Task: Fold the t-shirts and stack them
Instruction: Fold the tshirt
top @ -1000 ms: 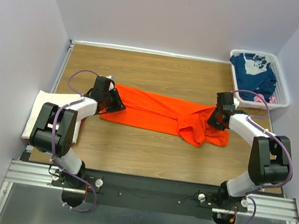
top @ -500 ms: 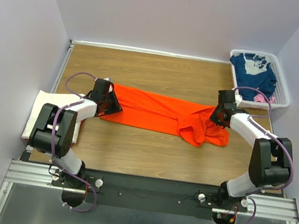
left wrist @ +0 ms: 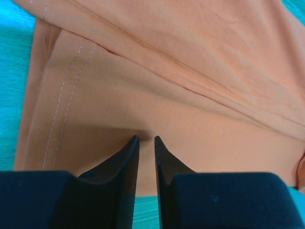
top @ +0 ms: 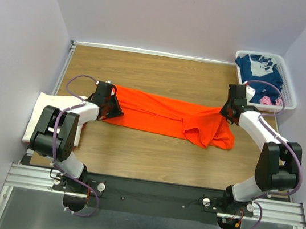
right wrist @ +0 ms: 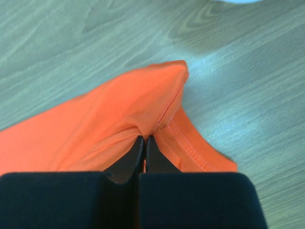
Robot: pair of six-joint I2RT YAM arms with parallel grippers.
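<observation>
The bright orange t-shirt (top: 159,112) lies stretched sideways across the middle of the table. My left gripper (top: 110,107) is at its left end. In the left wrist view the gripper (left wrist: 145,138) stands nearly shut, tips pressed into the orange cloth (left wrist: 190,71). My right gripper (top: 226,111) is at the shirt's right end. In the right wrist view it (right wrist: 144,137) is shut on a raised fold by the stitched hem of the orange t-shirt (right wrist: 95,124). A cream-white shirt (top: 41,112) lies folded at the table's left edge.
A white slotted basket (top: 290,100) stands at the back right, holding a navy blue shirt with white print (top: 260,73) and a bit of pink cloth (top: 267,100). Walls close in on the left, back and right.
My right gripper has moved right and back with the shirt's end, lifting a fold of the bunched right part. My left gripper has shifted slightly left.
</observation>
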